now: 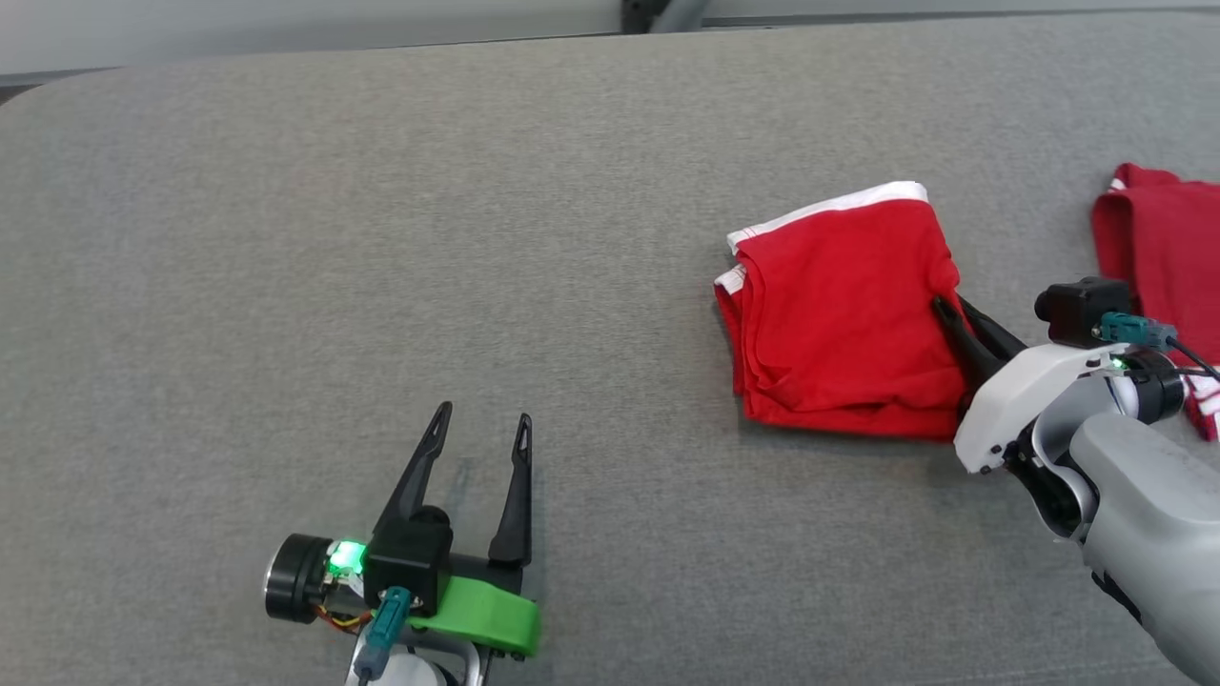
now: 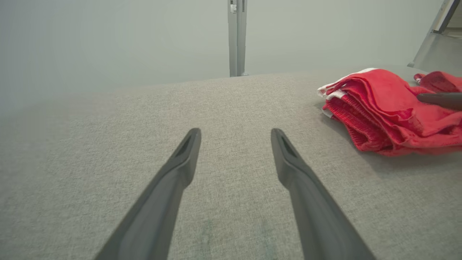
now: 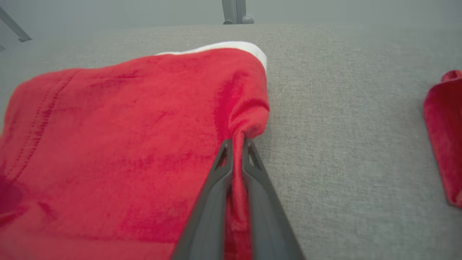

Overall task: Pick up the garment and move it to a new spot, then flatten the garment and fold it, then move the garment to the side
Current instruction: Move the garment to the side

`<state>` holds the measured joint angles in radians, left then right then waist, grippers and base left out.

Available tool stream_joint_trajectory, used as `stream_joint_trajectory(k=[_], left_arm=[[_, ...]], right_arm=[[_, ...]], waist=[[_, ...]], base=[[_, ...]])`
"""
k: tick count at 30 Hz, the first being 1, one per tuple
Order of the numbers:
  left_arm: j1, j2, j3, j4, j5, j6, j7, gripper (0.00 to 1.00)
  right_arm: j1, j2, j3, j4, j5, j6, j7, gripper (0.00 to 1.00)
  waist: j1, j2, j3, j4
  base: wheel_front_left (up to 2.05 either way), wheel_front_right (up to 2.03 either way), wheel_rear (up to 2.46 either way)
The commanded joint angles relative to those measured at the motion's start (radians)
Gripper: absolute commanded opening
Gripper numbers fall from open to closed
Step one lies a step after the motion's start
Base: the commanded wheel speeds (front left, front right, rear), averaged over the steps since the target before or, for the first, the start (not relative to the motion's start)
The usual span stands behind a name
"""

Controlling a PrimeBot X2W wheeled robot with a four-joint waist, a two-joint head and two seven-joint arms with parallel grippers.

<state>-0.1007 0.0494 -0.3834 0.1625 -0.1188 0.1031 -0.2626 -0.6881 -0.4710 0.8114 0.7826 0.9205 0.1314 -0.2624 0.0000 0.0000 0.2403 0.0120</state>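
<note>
While the folded red cotton garment with white trim (image 1: 839, 314) lies at three o'clock on the grey fabric tabletop (image 1: 381, 238), I see my right gripper (image 3: 236, 143) pinching its edge; my left gripper (image 1: 481, 421) sits spread apart at seven o'clock, well apart from it.

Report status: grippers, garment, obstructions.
Right gripper shut on folded red garment, at its right edge. Left gripper open, apart from it. Second red cloth lies farther right.
</note>
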Motion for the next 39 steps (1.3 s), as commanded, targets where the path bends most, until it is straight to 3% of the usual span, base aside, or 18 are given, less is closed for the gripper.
stream_joint_trajectory(k=[1,9,16,29,39], left_arm=[[-0.024,0.003,0.012,0.002,0.014,-0.009,-0.002,1.00],[-0.054,0.018,0.040,0.015,0.056,-0.041,-0.002,1.00],[-0.093,0.036,0.044,0.021,0.084,-0.059,-0.002,1.00],[-0.176,0.076,0.040,0.022,0.114,-0.081,-0.002,1.00],[-0.191,0.085,0.033,0.023,0.114,-0.079,0.000,1.00]], right_arm=[[-0.010,-0.008,-0.005,-0.013,-0.021,-0.001,-0.003,0.00],[-0.037,-0.053,-0.014,-0.065,-0.115,-0.001,-0.003,0.00],[-0.086,-0.111,-0.027,-0.055,-0.158,-0.001,-0.003,0.00],[-0.181,-0.223,-0.272,-0.018,-0.365,-0.002,-0.003,0.00],[-0.175,-0.248,-0.399,0.055,-0.468,-0.002,-0.003,0.00]], waist=[[0.0000,0.0000,0.029,-0.123],[0.0000,0.0000,0.069,-0.281],[0.0000,0.0000,0.127,-0.336],[0.0000,0.0000,0.271,-0.305],[0.0000,0.0000,0.298,-0.272]], base=[[0.00,0.00,0.00],[0.00,0.00,0.00],[0.00,0.00,0.00],[0.00,0.00,0.00],[0.00,0.00,0.00]])
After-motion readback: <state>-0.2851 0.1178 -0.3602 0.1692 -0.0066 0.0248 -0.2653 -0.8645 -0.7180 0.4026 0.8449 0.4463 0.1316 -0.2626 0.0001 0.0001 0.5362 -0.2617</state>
